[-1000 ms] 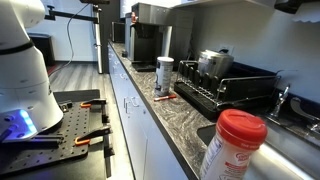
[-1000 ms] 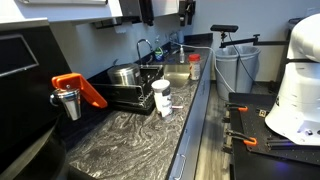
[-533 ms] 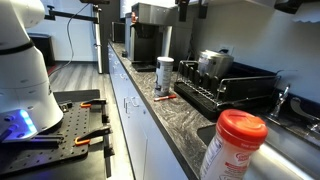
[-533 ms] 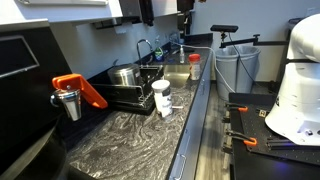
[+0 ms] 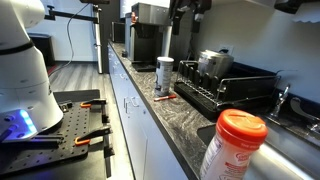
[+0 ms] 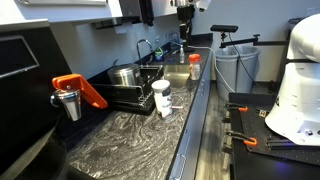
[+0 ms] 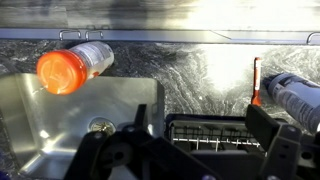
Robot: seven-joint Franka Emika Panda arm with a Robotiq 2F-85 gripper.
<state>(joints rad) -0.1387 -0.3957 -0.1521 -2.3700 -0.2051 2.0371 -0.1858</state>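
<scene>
Orange-capped bottle point(image 7: 72, 65) stands by the sink point(image 7: 40, 120); the claw point(image 7: 190, 150), released and empty, has swung in high above

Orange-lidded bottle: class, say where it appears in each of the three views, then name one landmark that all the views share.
In an exterior view: the orange-lidded bottle stands large in the lower right foreground.
In an exterior view: it is small, above the middle of the picture.
Wrist view: it is at the upper left, just outside the sink.
Shared landmark: the black dish rack.
</scene>
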